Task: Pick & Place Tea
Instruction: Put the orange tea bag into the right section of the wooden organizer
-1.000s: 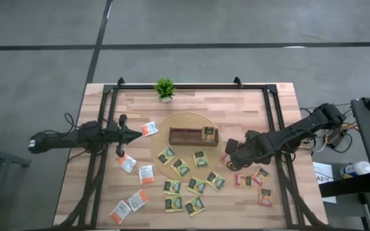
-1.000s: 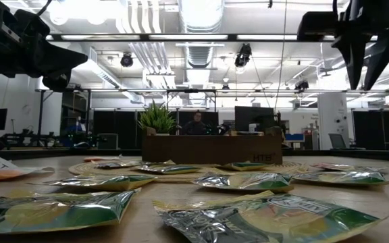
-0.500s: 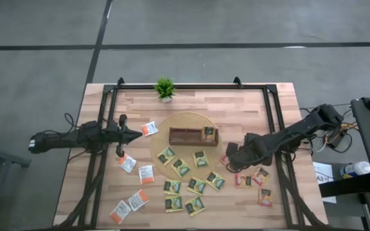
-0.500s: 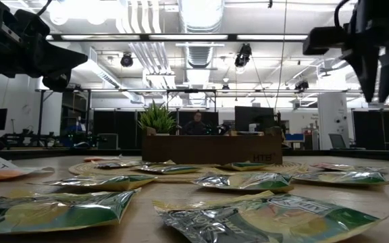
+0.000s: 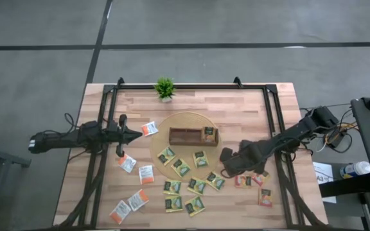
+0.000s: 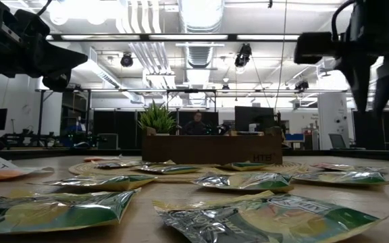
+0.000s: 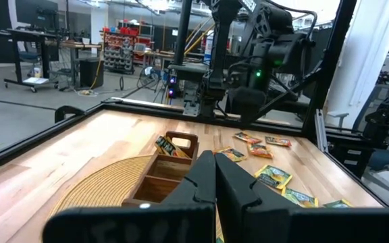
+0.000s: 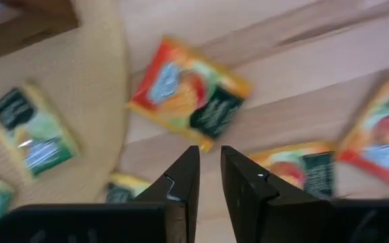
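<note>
Tea sachets lie flat on the table: green-and-yellow ones [image 5: 181, 168] on and in front of the round mat [image 5: 185, 120], white-and-orange ones [image 5: 146, 174] at the left, red-pink ones [image 5: 265, 197] at the right. One orange-and-dark sachet [image 5: 209, 132] stands in the brown tray [image 5: 184, 136]. My right gripper [image 5: 227, 164] points down above a red-pink sachet [image 8: 189, 94] at the mat's right edge. Its fingers stand a narrow gap apart [image 8: 209, 169] with nothing between them. My left gripper [image 5: 137, 135] waits shut and level, left of the mat.
A small potted plant [image 5: 164, 88] stands at the far edge. A black frame [image 5: 270, 109] runs along the table's sides and back. More red-pink sachets [image 5: 243, 181] lie just to the right of my right gripper.
My right gripper has sunk toward the table and drifted toward the near edge and a little to the left, coming over the red-pink sachet at the mat's rim. The sachets lie where they were.
</note>
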